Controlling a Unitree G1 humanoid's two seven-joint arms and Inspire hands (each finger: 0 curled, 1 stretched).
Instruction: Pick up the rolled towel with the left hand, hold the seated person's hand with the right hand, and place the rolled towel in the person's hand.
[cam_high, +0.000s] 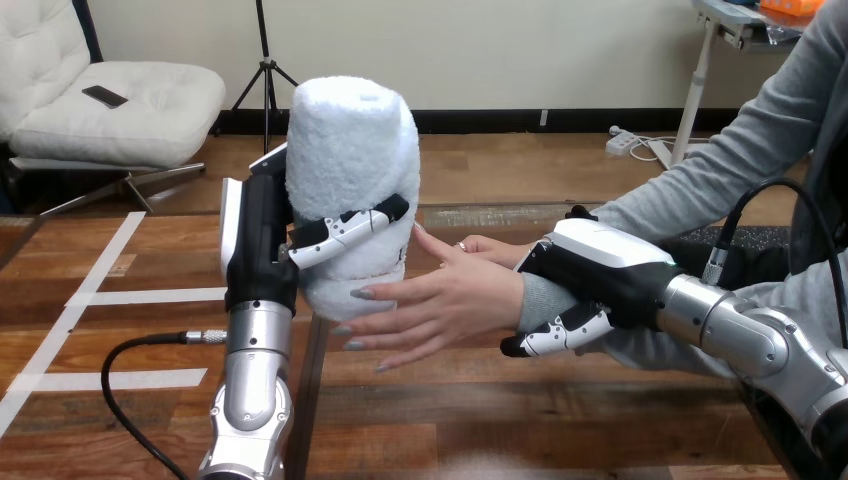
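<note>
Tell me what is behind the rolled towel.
Beside the rolled towel stands the left hand, a finger curled across its front. The towel hides the hand's other fingers and the table behind it.

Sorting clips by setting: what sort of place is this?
Probably a robot test bench for care tasks: a wooden table marked with white tape, the left hand holding a rolled towel, the right hand around a seated person's wrist.

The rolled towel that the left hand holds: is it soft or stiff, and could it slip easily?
The rolled towel looks soft: the left hand's thumb seems to dent its fluffy cloth. Probably light for its bulk. Its rough pile should resist slipping, though it might unroll.
</note>
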